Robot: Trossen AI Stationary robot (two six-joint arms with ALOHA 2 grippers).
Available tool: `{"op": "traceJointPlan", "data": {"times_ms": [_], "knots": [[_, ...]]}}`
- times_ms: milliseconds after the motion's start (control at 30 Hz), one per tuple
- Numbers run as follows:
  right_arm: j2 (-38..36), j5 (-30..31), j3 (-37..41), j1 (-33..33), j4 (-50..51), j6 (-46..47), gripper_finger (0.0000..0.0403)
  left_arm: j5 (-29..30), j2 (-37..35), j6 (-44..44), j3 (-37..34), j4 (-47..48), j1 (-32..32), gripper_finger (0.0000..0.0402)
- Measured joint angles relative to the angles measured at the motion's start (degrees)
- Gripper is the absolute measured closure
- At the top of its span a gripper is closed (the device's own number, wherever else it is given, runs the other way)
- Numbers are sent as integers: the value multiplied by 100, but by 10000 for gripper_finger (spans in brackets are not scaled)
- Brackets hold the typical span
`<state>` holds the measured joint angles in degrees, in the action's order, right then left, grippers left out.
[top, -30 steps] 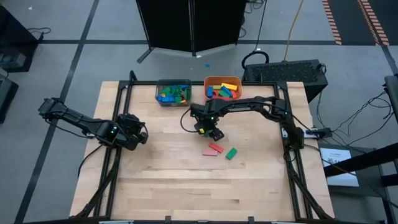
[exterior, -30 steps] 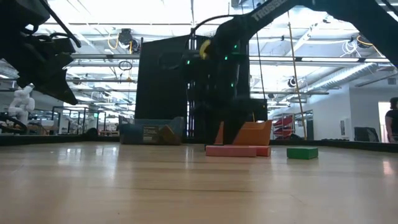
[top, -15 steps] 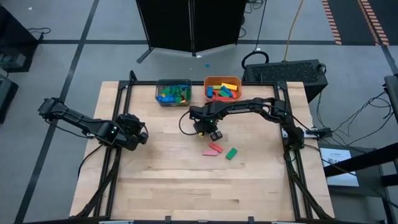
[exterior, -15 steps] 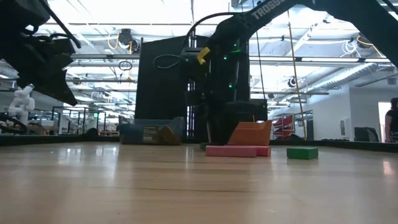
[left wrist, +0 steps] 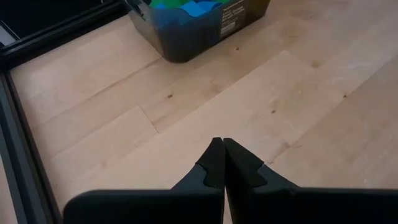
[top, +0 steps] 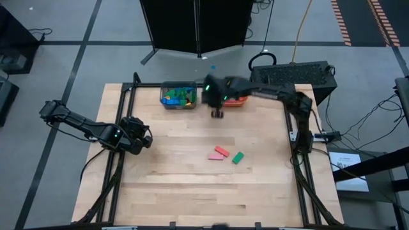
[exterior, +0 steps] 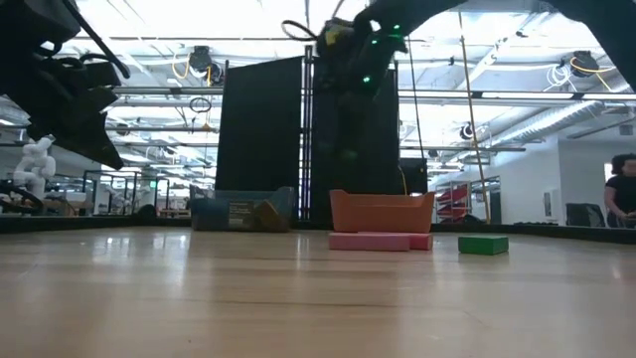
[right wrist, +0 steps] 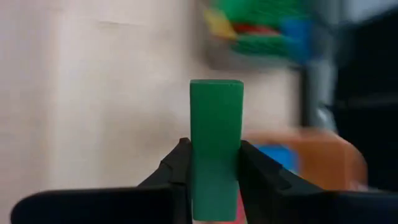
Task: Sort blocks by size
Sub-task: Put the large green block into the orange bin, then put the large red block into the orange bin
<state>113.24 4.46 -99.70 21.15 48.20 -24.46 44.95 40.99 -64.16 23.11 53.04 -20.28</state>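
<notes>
My right gripper (right wrist: pixel 214 163) is shut on a green bar block (right wrist: pixel 216 124) and hangs above the table just in front of the grey bin (top: pixel 178 96) and the orange bin (top: pixel 235 101), both holding blocks. The high view shows it as a blurred dark tip (top: pixel 217 113). A pink bar (top: pixel 216 156), a red block (top: pixel 222 151) and a green block (top: pixel 238 157) lie flat on the table's middle. My left gripper (left wrist: pixel 219 163) waits shut over the table's left part (top: pixel 142 137). My right gripper pinches the green bar by its two long sides (right wrist: pixel 194 163) between its two fingers. The bar lies along the fingers and sticks out well past their tips. The fingers slant downward, and the bar is lifted clear of the table.
The grey bin (exterior: pixel 238 211) and the orange bin (exterior: pixel 382 211) stand side by side at the far edge. The pink bars (exterior: pixel 378 241) and the green block (exterior: pixel 483 244) lie in front of the orange bin. A person stands in the room at the far right (exterior: pixel 624 189).
My right gripper has risen from the table's middle, beside the pink and red blocks, and swung toward the far edge, up to the two bins, turning as it went. The blocks on the table have stayed put.
</notes>
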Motion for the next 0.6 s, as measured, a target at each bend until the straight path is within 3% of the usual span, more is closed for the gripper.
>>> {"op": "traceJointPlan", "data": {"times_ms": [167, 400, 600], "knots": [[-142, 509, -9, 807, 368, 309, 331, -3, 0, -4, 0, -7, 0, 401], [-62, 203, -5, 1546, 697, 598, 331, -32, 2, -4, 0, -13, 0, 401], [13, -33, -9, 1634, 920, 572, 221, -37, 13, -6, 0, -15, 0, 401]]}}
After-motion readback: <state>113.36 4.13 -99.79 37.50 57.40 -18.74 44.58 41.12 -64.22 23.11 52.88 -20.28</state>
